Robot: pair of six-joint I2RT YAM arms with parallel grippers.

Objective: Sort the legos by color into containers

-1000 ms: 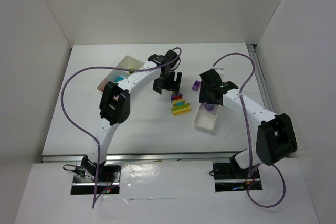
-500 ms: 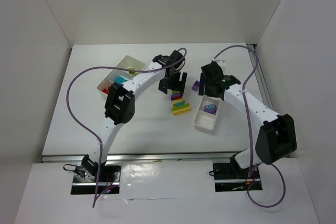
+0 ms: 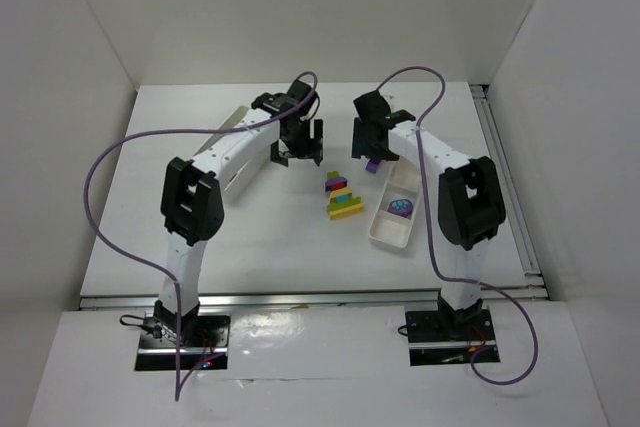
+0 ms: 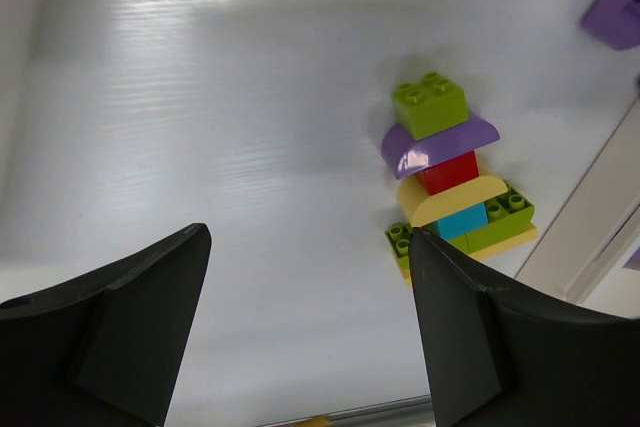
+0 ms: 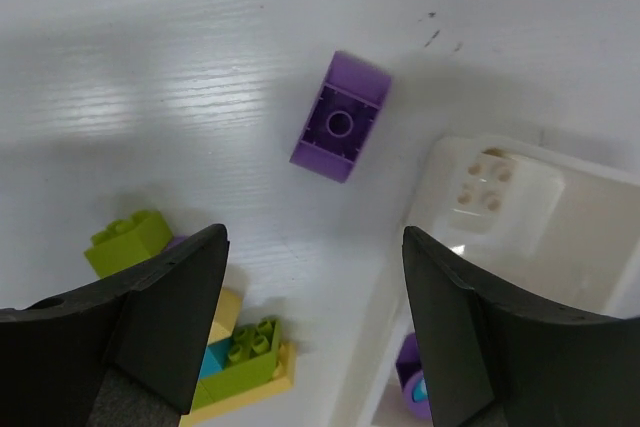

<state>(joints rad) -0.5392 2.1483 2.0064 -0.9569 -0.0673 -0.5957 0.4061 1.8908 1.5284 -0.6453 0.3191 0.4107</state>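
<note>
A stuck-together pile of legos [image 3: 340,196] in lime, purple, red, yellow and cyan lies mid-table; it also shows in the left wrist view [image 4: 450,187] and the right wrist view [image 5: 235,357]. A loose purple brick [image 3: 373,163] lies upside down just beyond it [image 5: 341,129]. The smaller tray [image 3: 388,230] holds a purple piece [image 3: 401,206]. The longer tray [image 3: 233,119] is mostly hidden behind the left arm. My left gripper [image 3: 300,152] is open and empty, back-left of the pile [image 4: 305,247]. My right gripper [image 3: 372,145] is open and empty, above the purple brick [image 5: 315,242].
White walls enclose the table on three sides. The small tray's wall [image 5: 520,197] lies right of the purple brick. The tray's edge [image 4: 590,237] shows at the right of the left wrist view. Purple cables loop above both arms.
The right gripper left a purple piece in the smaller tray and moved back and slightly left to above the purple brick. The left gripper moved from over the pile to its back-left.
</note>
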